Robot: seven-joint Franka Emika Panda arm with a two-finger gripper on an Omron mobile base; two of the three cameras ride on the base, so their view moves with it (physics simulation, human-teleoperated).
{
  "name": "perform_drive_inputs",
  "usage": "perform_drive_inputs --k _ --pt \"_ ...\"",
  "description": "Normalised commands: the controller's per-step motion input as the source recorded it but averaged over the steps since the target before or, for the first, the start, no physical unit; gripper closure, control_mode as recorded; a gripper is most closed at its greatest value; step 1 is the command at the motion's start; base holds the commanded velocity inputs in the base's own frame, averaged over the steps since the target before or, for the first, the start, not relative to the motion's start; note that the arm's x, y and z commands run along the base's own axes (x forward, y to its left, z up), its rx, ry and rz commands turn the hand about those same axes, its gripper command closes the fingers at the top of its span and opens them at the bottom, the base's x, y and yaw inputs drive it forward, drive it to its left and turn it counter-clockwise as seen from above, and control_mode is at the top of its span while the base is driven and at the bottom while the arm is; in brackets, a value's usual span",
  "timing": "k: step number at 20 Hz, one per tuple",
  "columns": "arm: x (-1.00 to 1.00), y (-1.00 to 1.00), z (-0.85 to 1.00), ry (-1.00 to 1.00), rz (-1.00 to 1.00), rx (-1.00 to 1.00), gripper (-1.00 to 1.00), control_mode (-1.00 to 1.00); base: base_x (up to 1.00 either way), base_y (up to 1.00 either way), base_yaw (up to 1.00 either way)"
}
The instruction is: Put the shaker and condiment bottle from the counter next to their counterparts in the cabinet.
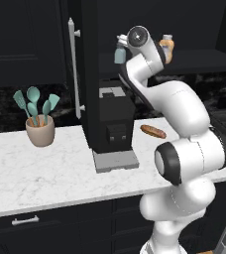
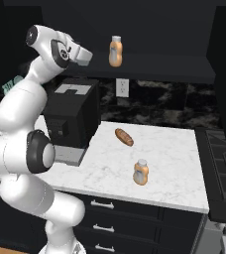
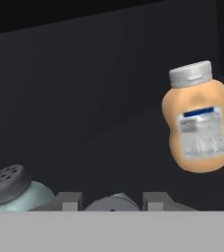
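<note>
Arm raised to the cabinet (image 1: pixel 87 74), whose door stands open by its white bar handle (image 1: pixel 73 69). You have the claw (image 3: pixel 111 201) at shelf height because the shelf is where both items must end up, beside their twins.

Claw: the fingers (image 3: pixel 67 199) stand well apart, and you are gripping something. A rounded pale grey shape (image 3: pixel 111 203) sits low between them, held by both; what it is cannot be told.

Shaker (image 3: pixel 13 189): it is at the lower left of the hand view, outside the fingers, inside the cabinet. It has a dark grey perforated cap over a translucent blue-grey body and stands upright.

Counterpart bottle (image 3: pixel 198 118): orange, with a pale ribbed cap and a whitish label with a blue stripe. It stands on the shelf (image 2: pixel 184 69) to one side of the claw (image 2: pixel 85 55).

Condiment bottle (image 2: pixel 141 172): it is upright on the worktop (image 2: pixel 174 163), near the front edge and apart from the bread roll (image 2: pixel 124 137). You have not yet collected it, so in all likelihood half the task remains.
</note>
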Motion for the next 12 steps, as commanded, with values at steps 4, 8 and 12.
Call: perform_drive_inputs --k 4,8,12 --pt "0.28 0.00 0.00 0.04 0.00 0.00 1.00 -1.00 0.00 0.00 0.00" --pt "0.21 0.00 -0.08 0.12 0.00 0.00 1.00 -1.00 0.00 0.00 0.00" --pt "0.01 0.25 -0.16 0.12 0.03 -0.02 -1.00 -1.00 0.00 0.00 0.00"
